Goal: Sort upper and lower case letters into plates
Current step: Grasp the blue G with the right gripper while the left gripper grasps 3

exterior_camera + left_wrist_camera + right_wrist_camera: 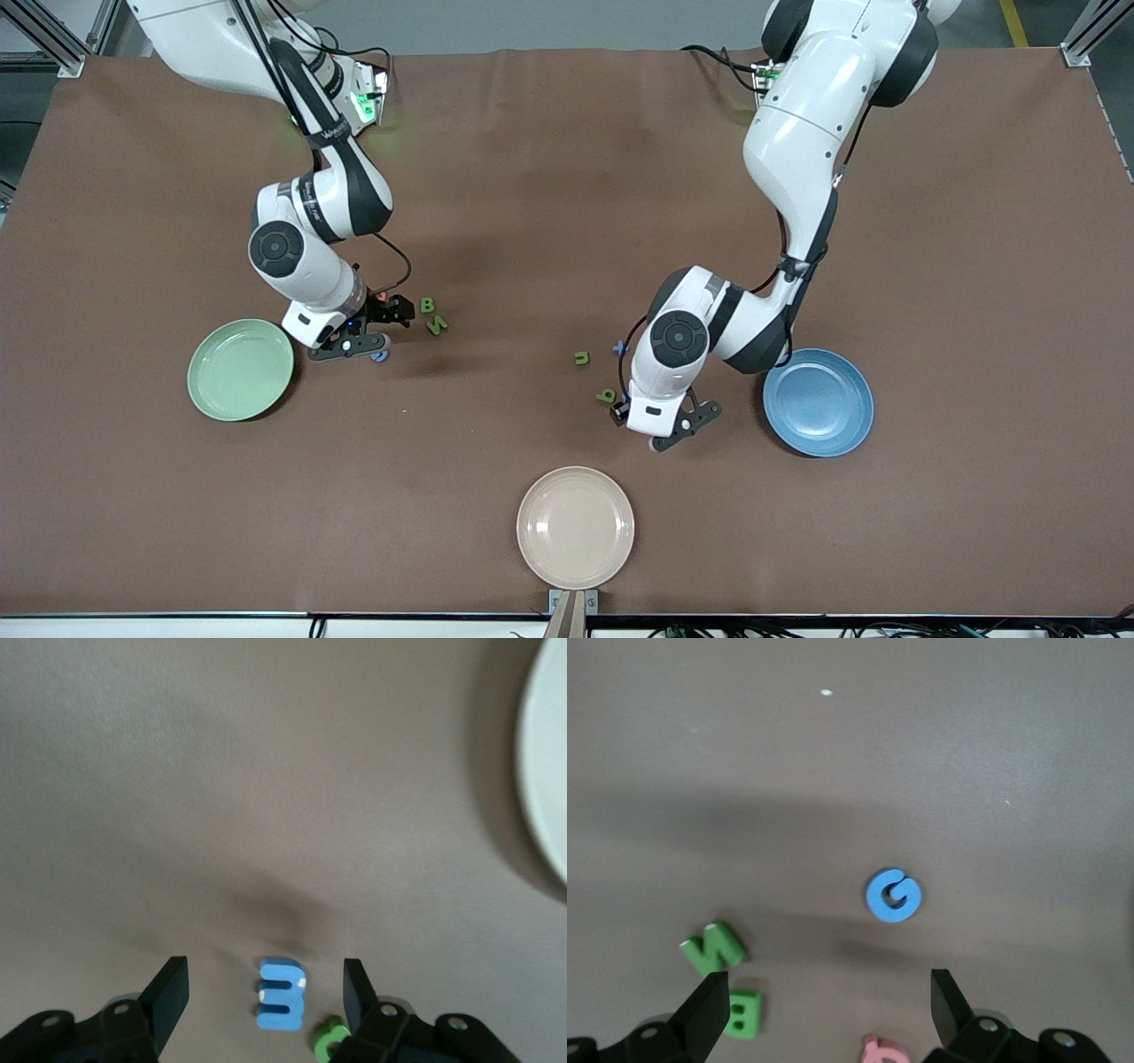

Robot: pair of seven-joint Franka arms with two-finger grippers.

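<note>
The pale green plate point(240, 369) lies at the right arm's end of the table and the blue plate point(818, 401) at the left arm's end; both are bare. My left gripper point(620, 411) point(266, 983) is open, its fingers either side of a blue m-shaped letter point(283, 994), not touching it. A green rounded letter point(606, 396) point(330, 1038) lies beside one finger. My right gripper point(396, 312) point(830, 992) is open and empty over the table, among a green B point(427, 305) point(744, 1014), a green N point(437, 326) point(713, 947), a blue G point(381, 357) point(893, 895) and a pink letter point(886, 1051).
A cream-beige plate point(575, 527) lies nearest the front camera, bare; its rim point(545, 753) shows in the left wrist view. A green u point(581, 358) and a small blue letter point(619, 348) lie beside the left arm. The brown cloth point(567, 195) covers the table.
</note>
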